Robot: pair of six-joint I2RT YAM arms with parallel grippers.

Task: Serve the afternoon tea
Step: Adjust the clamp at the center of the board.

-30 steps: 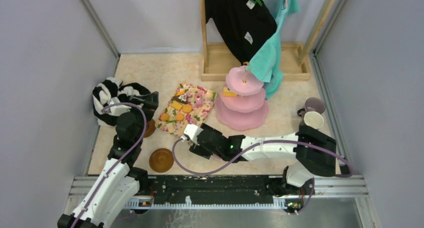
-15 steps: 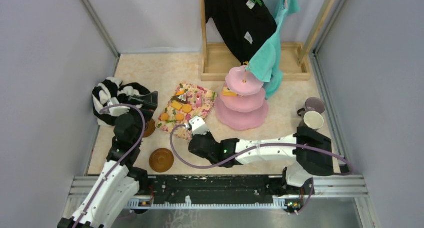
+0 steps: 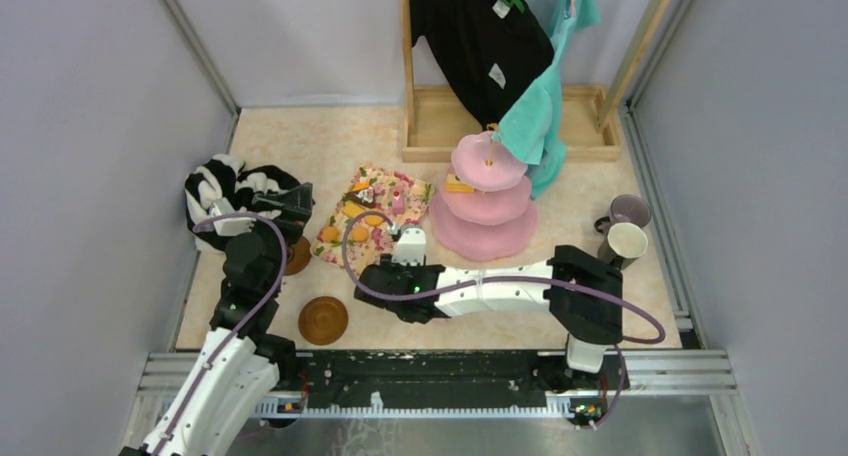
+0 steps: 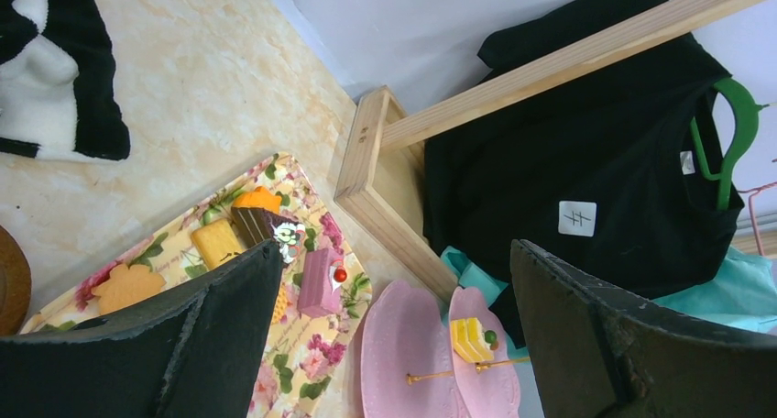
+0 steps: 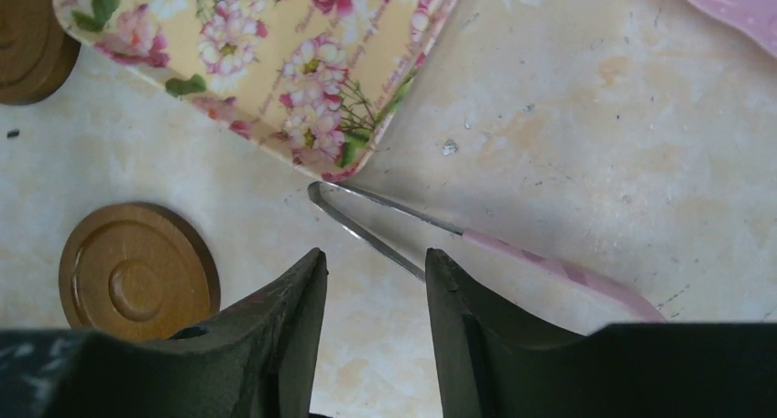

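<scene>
The right claw (image 5: 376,253), partly open and gripping nothing, hangs over the tongs (image 5: 541,262), whose thin metal arm runs into its gap, a brown saucer (image 5: 137,271) off to its left, while the left claw (image 4: 396,248) gapes wide, pastries (image 4: 220,239) and pink cake stand (image 4: 403,345) lying beyond its tips.

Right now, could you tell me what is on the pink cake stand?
One yellow pastry lies on the middle tier of the cake stand. Other tiers look bare, but upper tiers cover parts below.

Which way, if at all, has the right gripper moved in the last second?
Hardly at all. In the top view the right gripper has shifted only a touch leftward, staying about where it was.
</scene>
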